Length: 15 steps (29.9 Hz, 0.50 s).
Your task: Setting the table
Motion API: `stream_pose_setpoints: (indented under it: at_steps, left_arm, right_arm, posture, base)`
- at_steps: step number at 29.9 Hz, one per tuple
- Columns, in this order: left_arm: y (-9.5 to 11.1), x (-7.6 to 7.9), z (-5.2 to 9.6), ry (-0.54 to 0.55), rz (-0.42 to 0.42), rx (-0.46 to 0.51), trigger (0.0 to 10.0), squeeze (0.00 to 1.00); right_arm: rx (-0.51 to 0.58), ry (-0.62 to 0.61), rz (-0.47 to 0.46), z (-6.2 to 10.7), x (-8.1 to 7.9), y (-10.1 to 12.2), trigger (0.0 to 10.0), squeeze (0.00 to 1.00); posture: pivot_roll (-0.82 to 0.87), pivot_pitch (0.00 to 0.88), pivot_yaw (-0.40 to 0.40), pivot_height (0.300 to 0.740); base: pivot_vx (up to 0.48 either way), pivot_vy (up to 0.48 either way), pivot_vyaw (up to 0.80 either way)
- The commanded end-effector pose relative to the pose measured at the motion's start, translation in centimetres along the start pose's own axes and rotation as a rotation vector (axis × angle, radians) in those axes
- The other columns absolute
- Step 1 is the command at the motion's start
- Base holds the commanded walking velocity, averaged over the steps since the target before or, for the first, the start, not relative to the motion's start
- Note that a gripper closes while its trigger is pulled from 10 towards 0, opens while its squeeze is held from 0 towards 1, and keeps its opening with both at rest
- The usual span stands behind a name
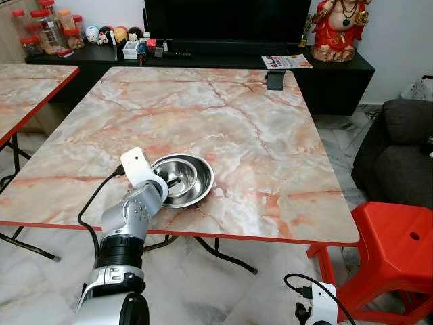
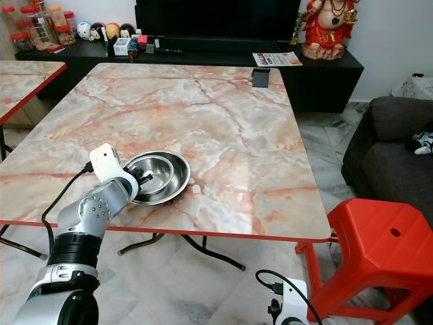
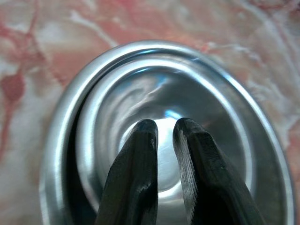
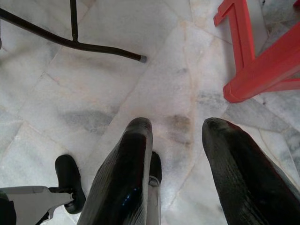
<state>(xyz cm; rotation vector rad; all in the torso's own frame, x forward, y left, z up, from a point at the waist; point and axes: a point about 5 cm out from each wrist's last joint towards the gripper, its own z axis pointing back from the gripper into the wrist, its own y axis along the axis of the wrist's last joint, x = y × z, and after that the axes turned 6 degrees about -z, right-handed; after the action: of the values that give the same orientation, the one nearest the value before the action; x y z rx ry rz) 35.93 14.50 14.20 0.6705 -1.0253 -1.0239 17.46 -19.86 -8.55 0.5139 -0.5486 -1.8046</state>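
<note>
The left gripper (image 3: 164,129) reaches over the near rim of a steel bowl (image 1: 186,177), its two black fingers (image 3: 136,164) drawn almost together with only a thin slit between them, their tips hanging inside the hollow. They seem to hold nothing: in the left wrist view no part of the rim lies between them, so the bowl looks to rest on its own. It sits upright inside a larger steel bowl on the marble table (image 1: 257,128), close to the near edge and toward the left, a sensible spot for one place setting within easy reach of whoever sits on that side. The arm's angle, coming up from below the red edge, suggests it is either letting go or nudging the bowl into position; which, I cannot tell. The right gripper (image 4: 176,129) hangs idle low on the right, fingers spread apart and empty above the tiled floor (image 4: 93,93), near the red stool (image 1: 396,247).
</note>
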Motion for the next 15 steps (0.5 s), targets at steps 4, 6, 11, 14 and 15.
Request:
stream_pose_setpoints:
  at_steps: [4,6,11,14,15]
  left_arm:
    - [0.1,0.6,0.3,-0.045,-0.018,-0.009,10.0,0.04]
    - [0.2,0.7,0.4,-0.055,-0.022,-0.009,10.0,0.04]
    - [0.8,0.7,0.6,-0.078,-0.033,0.023,10.0,0.04]
    - [1.0,0.7,0.7,-0.080,-0.035,0.031,10.0,0.04]
    - [2.7,0.4,0.9,-0.061,-0.112,0.151,10.0,0.00]
  right_arm:
    - [0.001,-0.003,-0.010,-0.1,-0.1,0.2,10.0,0.00]
    - [0.000,-0.003,-0.009,-0.1,-0.1,0.2,10.0,0.00]
    - [0.001,-0.002,-0.009,-0.1,-0.1,0.2,10.0,0.00]
    - [0.001,-0.002,-0.010,-0.1,-0.1,0.2,10.0,0.00]
    - [0.003,-0.002,-0.010,-0.1,-0.1,0.3,10.0,0.00]
  posture:
    - [-0.01,0.000,-0.011,0.740]
    - [-0.01,0.000,-0.012,0.740]
    - [-0.01,0.000,-0.013,0.740]
    - [-0.01,0.000,-0.013,0.740]
    - [0.00,0.000,-0.018,0.740]
  base:
    - [0.000,0.000,0.00]
    - [0.000,0.000,0.00]
    - [0.000,0.000,0.00]
    - [0.000,0.000,0.00]
    - [0.000,0.000,0.00]
